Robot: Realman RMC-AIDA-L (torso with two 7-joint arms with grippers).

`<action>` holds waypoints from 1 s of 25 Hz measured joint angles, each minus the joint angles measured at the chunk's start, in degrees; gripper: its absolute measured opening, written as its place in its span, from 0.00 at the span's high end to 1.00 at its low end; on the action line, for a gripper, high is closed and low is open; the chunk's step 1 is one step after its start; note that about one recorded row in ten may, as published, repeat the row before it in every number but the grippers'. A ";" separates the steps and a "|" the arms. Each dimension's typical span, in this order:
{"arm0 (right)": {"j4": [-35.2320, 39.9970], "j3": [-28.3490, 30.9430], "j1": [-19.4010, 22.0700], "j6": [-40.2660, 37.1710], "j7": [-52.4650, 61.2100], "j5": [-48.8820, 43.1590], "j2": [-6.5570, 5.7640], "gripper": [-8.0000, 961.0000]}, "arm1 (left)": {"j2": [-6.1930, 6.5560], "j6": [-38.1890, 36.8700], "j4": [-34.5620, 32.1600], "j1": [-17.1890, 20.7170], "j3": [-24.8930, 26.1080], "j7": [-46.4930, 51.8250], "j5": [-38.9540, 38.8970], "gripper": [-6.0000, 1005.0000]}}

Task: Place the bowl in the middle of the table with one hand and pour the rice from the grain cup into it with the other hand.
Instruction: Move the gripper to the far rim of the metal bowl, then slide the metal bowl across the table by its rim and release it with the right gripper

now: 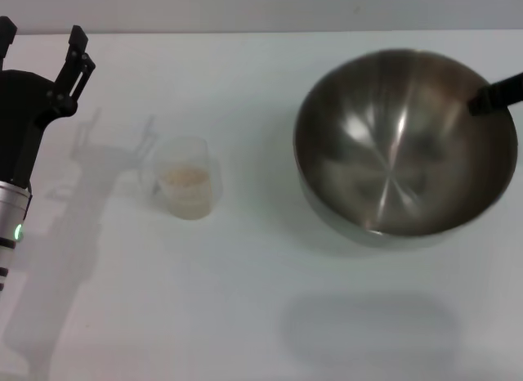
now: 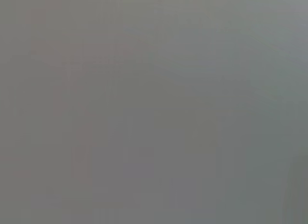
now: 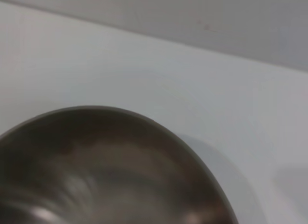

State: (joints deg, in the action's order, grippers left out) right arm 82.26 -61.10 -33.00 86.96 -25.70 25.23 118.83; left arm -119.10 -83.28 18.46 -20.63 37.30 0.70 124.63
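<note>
The large, shiny stainless-steel bowl (image 1: 404, 144) sits tilted at the right side of the plain white table (image 1: 245, 299), a black finger of the right gripper (image 1: 497, 93) resting on its far right rim; how wide that gripper stands I cannot tell. The left gripper (image 1: 41, 46) hovers at the far left with its fingers (image 1: 78, 58) spread wide, holding nothing, well apart from the small clear plastic grain cup (image 1: 184, 178) of pale rice (image 1: 185, 179).

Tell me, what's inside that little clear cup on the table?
The grain cup holds a low layer of pale rice, seen through its clear wall. The steel bowl beside it, apart, shows only bare metal inside.
</note>
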 joint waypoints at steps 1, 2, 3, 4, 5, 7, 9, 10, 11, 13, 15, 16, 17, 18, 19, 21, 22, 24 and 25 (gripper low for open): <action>0.00 0.00 0.00 0.00 0.00 0.00 0.00 0.99 | 0.00 -0.03 0.01 0.02 0.05 0.00 0.00 0.14; 0.82 0.00 0.26 0.00 -0.13 0.98 0.00 0.99 | 0.00 -0.07 0.01 0.04 0.10 0.00 0.00 0.14; 1.98 0.02 0.76 0.07 -0.66 3.65 0.00 0.99 | 0.00 -0.11 0.02 0.07 0.12 0.00 0.00 0.14; 2.32 0.02 0.92 0.20 -0.95 5.02 0.00 0.99 | 0.00 -0.21 0.01 0.17 0.15 0.00 0.00 0.14; 2.44 -0.08 1.02 0.37 -1.17 6.44 -0.01 0.99 | 0.00 -0.21 0.01 0.17 0.15 0.00 0.00 0.14; 2.49 -0.25 1.08 0.54 -1.39 7.72 -0.02 0.99 | 0.00 -0.22 0.01 0.21 0.15 0.00 0.00 0.14; 1.88 -0.98 1.04 0.77 -1.93 9.37 -0.02 0.99 | 0.01 -0.22 0.01 0.24 0.15 0.00 0.00 0.14; 0.77 -2.02 0.77 0.95 -2.39 10.11 0.02 0.99 | 0.01 -0.22 0.00 0.25 0.14 0.00 0.00 0.14; 0.00 -2.65 0.55 0.97 -2.50 10.24 0.03 0.99 | 0.01 -0.22 0.00 0.25 0.14 0.00 -0.01 0.14; -1.61 -3.85 0.03 0.93 -2.63 10.55 0.02 0.99 | 0.00 -0.24 0.00 0.25 0.14 0.00 0.00 0.14; -2.39 -4.34 -0.25 0.90 -2.73 10.84 0.02 0.99 | 0.01 -0.27 0.00 0.25 0.14 0.00 0.00 0.14; -3.29 -4.77 -0.53 0.90 -2.98 11.22 0.02 0.99 | 0.00 -0.30 0.00 0.25 0.14 0.00 0.00 0.14; -3.83 -5.04 -0.73 0.90 -3.16 11.48 0.02 0.99 | 0.00 -0.31 0.00 0.25 0.14 0.00 0.00 0.14; -5.29 -5.89 -1.30 0.99 -3.61 11.96 0.01 0.99 | 0.00 -0.31 0.00 0.28 0.13 0.00 0.00 0.14; -5.79 -6.22 -1.50 1.02 -3.66 12.06 0.01 0.99 | 0.00 -0.31 0.00 0.30 0.13 0.00 0.00 0.14; -6.75 -6.55 -1.84 1.03 -3.66 12.12 0.00 0.99 | 0.00 -0.33 0.00 0.32 0.13 0.00 0.00 0.14; -6.75 -6.55 -1.84 1.03 -3.66 12.12 0.00 0.99 | 0.00 -0.33 0.00 0.32 0.13 0.00 0.00 0.14; -7.91 -6.62 -2.33 1.02 -3.66 12.13 0.00 0.99 | 0.02 -0.36 0.00 0.33 0.13 0.00 0.00 0.14; -8.46 -6.62 -2.59 1.02 -3.66 12.03 0.00 0.99 | 0.04 -0.37 0.00 0.33 0.13 0.00 0.00 0.14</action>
State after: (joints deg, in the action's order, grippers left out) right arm 73.80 -67.73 -35.59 87.98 -29.35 37.25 118.82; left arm -119.05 -83.65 18.46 -20.30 37.44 0.70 124.63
